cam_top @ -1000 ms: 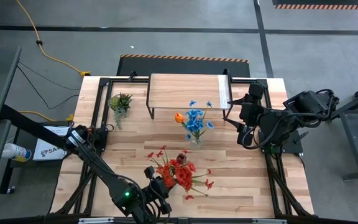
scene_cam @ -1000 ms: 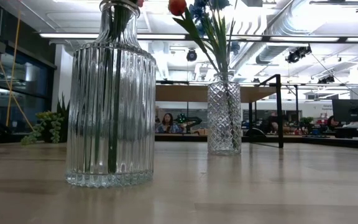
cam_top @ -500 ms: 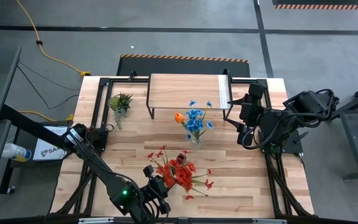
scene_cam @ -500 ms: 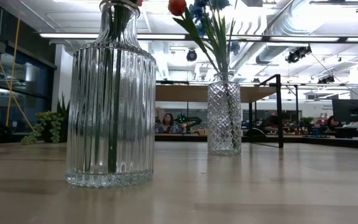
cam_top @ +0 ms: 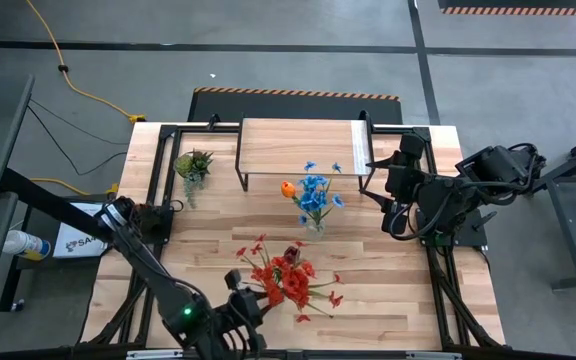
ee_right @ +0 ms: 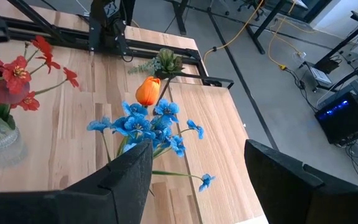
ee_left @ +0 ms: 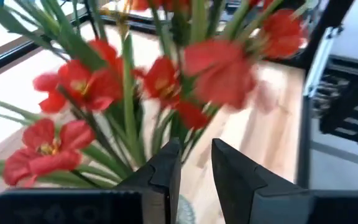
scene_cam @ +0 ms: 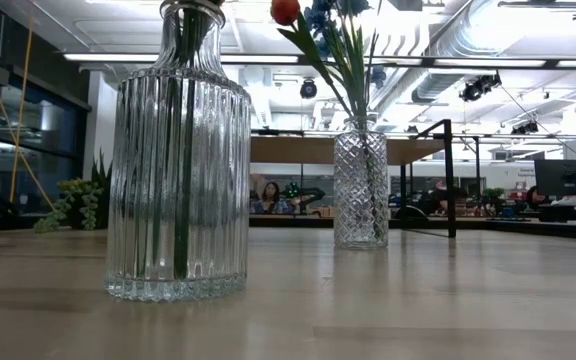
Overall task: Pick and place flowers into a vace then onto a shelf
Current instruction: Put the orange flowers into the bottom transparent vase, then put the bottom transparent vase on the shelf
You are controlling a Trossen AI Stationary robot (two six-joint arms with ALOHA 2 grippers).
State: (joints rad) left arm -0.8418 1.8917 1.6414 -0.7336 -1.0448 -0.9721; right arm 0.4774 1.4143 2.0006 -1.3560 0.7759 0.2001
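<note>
While the left arm reaches along the near edge of the tabletop [cam_top: 208, 255], its fingers [ee_left: 166, 171] stand slightly parted with only a narrow gap between them and nothing in it. The red-bloomed bunch [cam_top: 290, 280] rises just beyond those fingertips, apart from them, its thin green stems dropping into a ribbed vase [scene_cam: 178, 170] of clear glass with straight vertical flutes and a narrow neck. A dark maroon tulip [cam_top: 295, 255] stands in the same bunch.

Farther back, near the middle of the pale wooden planks, a smaller diamond-cut vase [scene_cam: 361, 185] holds the blue-bloomed bunch [cam_top: 315, 194], small star-like blossoms, with a smooth orange tulip [cam_top: 287, 187] leaning out at one side.

The right gripper [ee_right: 197, 168] hangs above the tabletop's right side, well apart from the blue flowers, its broad dark fingers spread wide and holding nothing.

Behind the blue bunch stands the shelf [cam_top: 298, 146], a light plank top on thin black legs, bare. A leafy green tuft [cam_top: 192, 164] lies near its left end.
</note>
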